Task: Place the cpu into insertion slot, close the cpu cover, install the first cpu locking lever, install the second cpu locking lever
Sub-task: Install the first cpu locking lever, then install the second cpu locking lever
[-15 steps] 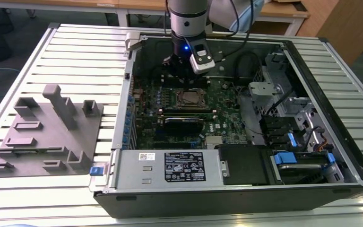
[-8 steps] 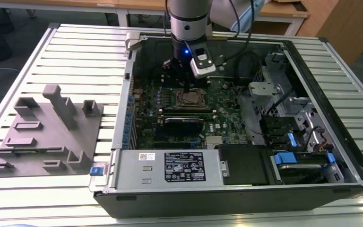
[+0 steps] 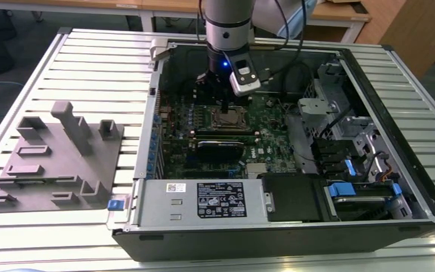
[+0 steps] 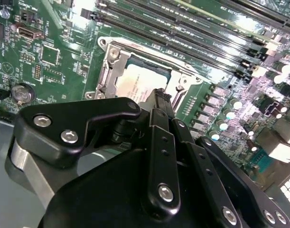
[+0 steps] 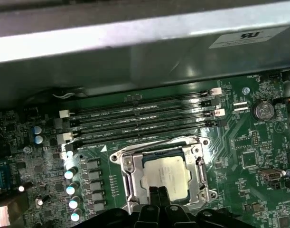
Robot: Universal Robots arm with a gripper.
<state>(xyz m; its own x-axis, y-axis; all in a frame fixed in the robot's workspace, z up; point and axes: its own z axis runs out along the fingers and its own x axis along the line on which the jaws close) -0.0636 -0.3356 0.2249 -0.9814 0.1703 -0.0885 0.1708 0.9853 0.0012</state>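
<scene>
— Looking at the insertion slot (image 5: 164, 173): where is the cpu (image 5: 164, 176)?
— It lies seated in that slot, silver top up, with the cpu cover (image 5: 127, 176) framing it, just beside the memory slots (image 5: 140, 121).
— And the hand (image 5: 158, 192)?
— It hovers at the slot's edge, fingertips (image 4: 156, 97) pressed together, gripping nothing, over the chip.

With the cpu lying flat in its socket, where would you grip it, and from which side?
Judging by its pose, from straight above, jaws across two opposite edges of the cpu: it lies flat in the insertion slot, framed by the cpu cover, so only the top is reachable. The gripper hovers above it.
</scene>
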